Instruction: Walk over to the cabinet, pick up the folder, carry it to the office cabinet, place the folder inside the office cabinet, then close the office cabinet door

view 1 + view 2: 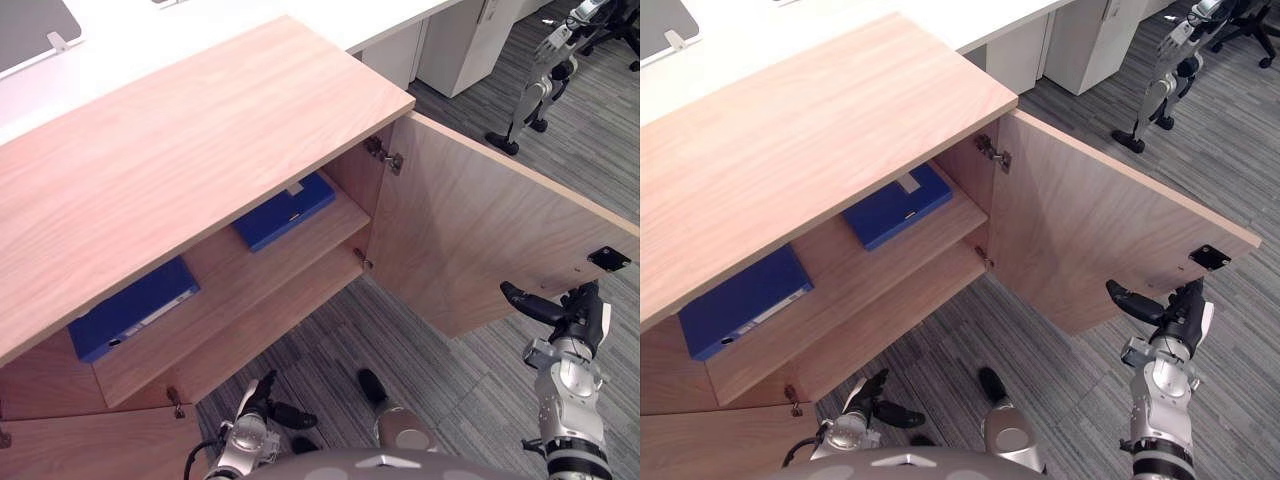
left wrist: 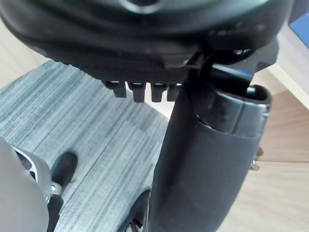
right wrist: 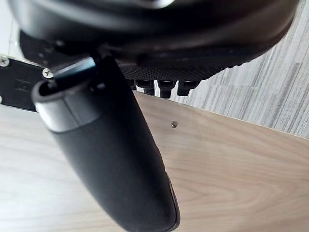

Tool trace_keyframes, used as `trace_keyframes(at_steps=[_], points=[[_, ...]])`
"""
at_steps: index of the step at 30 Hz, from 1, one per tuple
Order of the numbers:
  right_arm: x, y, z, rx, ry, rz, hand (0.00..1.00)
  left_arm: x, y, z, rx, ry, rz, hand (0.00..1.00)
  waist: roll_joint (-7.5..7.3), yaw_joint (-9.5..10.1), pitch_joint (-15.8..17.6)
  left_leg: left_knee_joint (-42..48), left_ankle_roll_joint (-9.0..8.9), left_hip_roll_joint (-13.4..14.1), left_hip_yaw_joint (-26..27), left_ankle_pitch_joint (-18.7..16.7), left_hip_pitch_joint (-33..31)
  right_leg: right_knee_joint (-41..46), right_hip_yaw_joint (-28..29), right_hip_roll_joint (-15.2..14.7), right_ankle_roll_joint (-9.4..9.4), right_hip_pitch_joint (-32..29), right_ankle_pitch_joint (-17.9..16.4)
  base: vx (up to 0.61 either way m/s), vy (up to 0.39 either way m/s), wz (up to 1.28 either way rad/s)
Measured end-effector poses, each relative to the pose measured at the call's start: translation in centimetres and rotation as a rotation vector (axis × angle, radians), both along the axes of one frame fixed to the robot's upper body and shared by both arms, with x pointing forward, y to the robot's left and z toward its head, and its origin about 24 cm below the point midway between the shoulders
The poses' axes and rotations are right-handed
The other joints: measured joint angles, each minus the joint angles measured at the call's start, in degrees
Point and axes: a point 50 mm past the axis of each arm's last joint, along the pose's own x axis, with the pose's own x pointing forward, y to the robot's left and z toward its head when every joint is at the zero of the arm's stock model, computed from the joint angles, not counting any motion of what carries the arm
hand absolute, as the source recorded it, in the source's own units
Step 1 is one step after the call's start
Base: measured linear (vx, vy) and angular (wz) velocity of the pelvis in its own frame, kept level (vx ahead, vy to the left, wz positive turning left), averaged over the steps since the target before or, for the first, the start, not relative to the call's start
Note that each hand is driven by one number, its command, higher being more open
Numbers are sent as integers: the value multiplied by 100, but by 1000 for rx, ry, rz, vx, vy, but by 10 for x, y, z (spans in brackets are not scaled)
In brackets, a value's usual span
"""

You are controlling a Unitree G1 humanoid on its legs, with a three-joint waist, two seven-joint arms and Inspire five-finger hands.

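While the head views take in most of the office cabinet with its right door swung wide open, the wrist views give only close details. The right wrist view shows that hand's thumb lying along the door's inner wood face, beside a black plate and one screw. The left wrist view shows striped grey carpet, pale wood and a sliver of blue at one corner. Two blue folders lie flat on the upper shelf inside the cabinet, well apart. The first folder lies near the shelf's left end, its labelled spine facing the front edge. The second folder lies towards the right end, close to the hinge side. Each has its visible long side running parallel to the shelf's front edge, though the cabinet top hides their rear parts. Two hinges show on the open door's edge, one high and one low. The left hand hangs low over the carpet in front of the cabinet, fingers relaxed and grasping nothing. The right hand is at the door's outer upright edge, fingers straight, thumb spread, released and empty. A white worktop runs behind the cabinet.
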Motion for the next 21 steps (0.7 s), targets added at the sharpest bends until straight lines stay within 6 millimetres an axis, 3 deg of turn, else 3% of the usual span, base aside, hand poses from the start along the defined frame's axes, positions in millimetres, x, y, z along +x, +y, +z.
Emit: trace_keyframes(at_steps=[3,5,13,16,21], points=[[-10,11,-1,-8,2,17,100,-1,0,0,0,2,0,100,-16,-6,5,-6,4,1,-15,15,-10,-53,1,-2,-4,7,45,4,-10,-3],[-32,39,-1,14,-5,79,100,1,-1,0,0,-2,-9,100,-84,-36,10,13,9,2,-16,18,-57,-112,77,-1,-8,-1,138,24,-30,-11],[-74,85,-2,77,44,202,100,-1,-10,-1,-5,4,-56,100,-250,-94,8,308,-10,108,-10,-146,-158,-89,128,-5,21,-14,188,3,-3,-1],[-96,105,-2,112,104,344,100,-3,-9,-1,13,12,-117,100,-402,-168,0,462,-11,167,-15,-217,-208,-57,166,19,25,-27,203,5,-1,-5],[-117,116,1,145,197,591,100,-2,-7,0,30,13,-210,100,-632,-182,-40,626,22,176,-123,-269,-296,18,146,3,47,-49,207,-2,7,4]])
